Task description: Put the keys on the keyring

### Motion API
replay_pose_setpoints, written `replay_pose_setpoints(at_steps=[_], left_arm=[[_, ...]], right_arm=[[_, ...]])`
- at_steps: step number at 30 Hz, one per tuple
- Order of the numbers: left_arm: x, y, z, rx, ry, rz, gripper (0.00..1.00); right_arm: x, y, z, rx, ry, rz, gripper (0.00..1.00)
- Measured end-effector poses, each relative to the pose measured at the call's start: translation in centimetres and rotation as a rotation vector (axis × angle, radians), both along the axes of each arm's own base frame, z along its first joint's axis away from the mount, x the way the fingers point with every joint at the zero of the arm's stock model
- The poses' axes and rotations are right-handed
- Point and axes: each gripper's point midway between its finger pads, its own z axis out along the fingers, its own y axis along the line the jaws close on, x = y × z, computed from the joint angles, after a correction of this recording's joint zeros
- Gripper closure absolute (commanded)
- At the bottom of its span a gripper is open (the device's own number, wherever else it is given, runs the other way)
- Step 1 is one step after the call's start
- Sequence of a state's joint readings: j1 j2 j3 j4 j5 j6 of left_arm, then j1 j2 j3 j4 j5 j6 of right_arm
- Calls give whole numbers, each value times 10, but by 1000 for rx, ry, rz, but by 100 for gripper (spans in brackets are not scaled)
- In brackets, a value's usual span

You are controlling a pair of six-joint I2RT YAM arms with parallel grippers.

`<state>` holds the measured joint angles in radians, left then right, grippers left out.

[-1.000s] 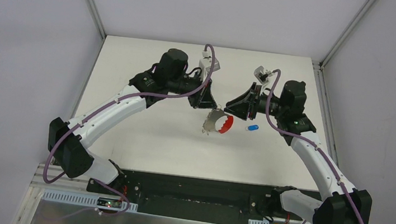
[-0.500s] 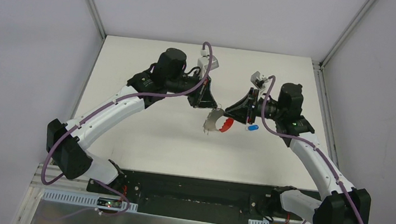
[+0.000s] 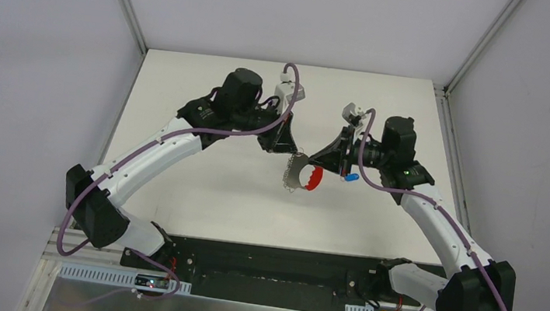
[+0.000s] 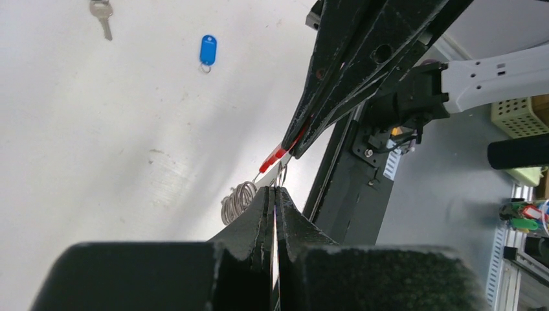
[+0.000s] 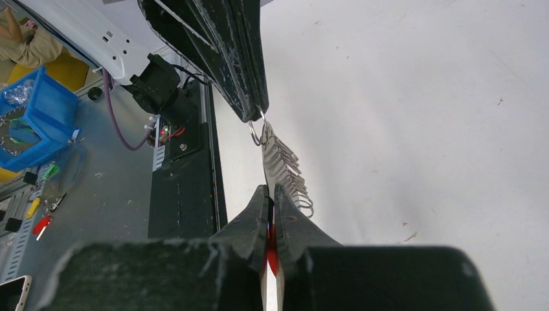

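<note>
The white desk (image 3: 198, 186) stands in a booth with pale walls and carries both arms at its near edge.

**Position.** The keyring (image 3: 302, 176) hangs clear of the desk, strung between the two pincers. The left pincer (image 4: 274, 192) is closed on the silvery ring end. The right pincer (image 5: 270, 191) is closed on the red band. The blue key (image 4: 207, 49) tag and the silver key (image 4: 101, 14) lie flat on the desk, apart from each other and from the keyring.

**Handling.** The keyring is probably light. Its row of rings sits along a stiff, flat metal plate, so it will likely keep its shape. The red band is the better gripping point. The key looks thin, hard and smooth. Take it by its head, leaving the hole free.
</note>
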<state>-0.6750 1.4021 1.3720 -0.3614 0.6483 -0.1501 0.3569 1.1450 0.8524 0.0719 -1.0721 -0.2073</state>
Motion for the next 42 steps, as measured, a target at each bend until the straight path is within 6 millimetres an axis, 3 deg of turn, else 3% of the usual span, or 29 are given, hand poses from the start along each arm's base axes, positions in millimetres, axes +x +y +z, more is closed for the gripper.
replay_pose_setpoints(at_steps=[13, 25, 37, 42], left_arm=[[10, 0, -8, 182, 74, 14, 100], [12, 1, -37, 358, 258, -7, 100], [7, -1, -44, 381, 329, -29, 100], [1, -6, -45, 363, 387, -43, 100]], right_arm=[[8, 2, -7, -55, -39, -54, 100], [14, 1, -26, -172, -102, -116, 100], [12, -1, -26, -223, -161, -110, 100], [10, -2, -30, -241, -167, -95, 80]])
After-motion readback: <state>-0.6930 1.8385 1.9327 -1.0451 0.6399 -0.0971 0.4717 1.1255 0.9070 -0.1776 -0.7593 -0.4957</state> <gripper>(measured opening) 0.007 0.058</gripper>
